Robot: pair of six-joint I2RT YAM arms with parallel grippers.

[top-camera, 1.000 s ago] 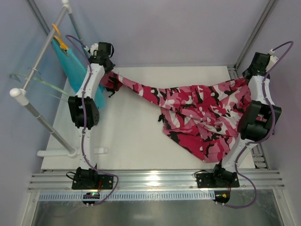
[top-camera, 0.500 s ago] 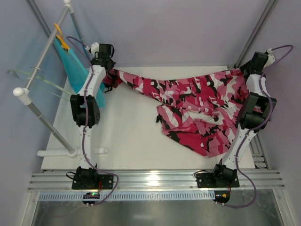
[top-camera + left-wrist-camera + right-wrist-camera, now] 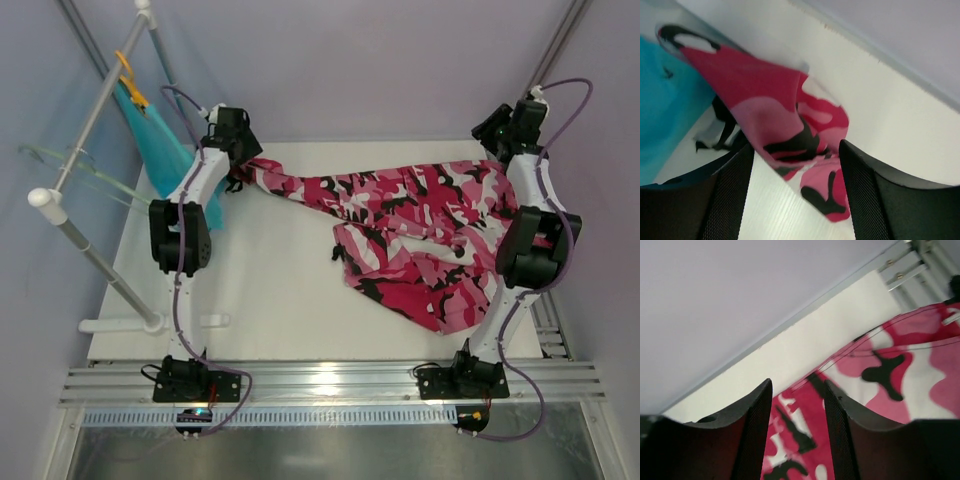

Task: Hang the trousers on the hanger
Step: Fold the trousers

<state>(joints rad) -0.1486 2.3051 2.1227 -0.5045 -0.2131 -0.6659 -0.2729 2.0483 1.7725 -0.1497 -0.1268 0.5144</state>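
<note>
Far left, the thin mint-green translucent hanger [image 3: 95,176] hangs on the white tube rack [image 3: 95,258], well apart from the pink camouflage cloth trousers [image 3: 420,230] spread on the white table [image 3: 270,300]. The left gripper [image 3: 795,157] stands wide over one leg end, and the right gripper [image 3: 795,390] is parted and empty. Both had pinched the stretched cloth half a second earlier. Laying-out appears finished; next, probably, fetching the hanger.

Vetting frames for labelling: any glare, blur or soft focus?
Top external: sharp overall, with bright glare on the aluminium rail at the near edge; the mint hanger is faint and low in contrast. Left wrist: left fingers dark and soft, trousers slightly blurred. Right wrist: right fingers soft, camouflage print crisp.
</note>
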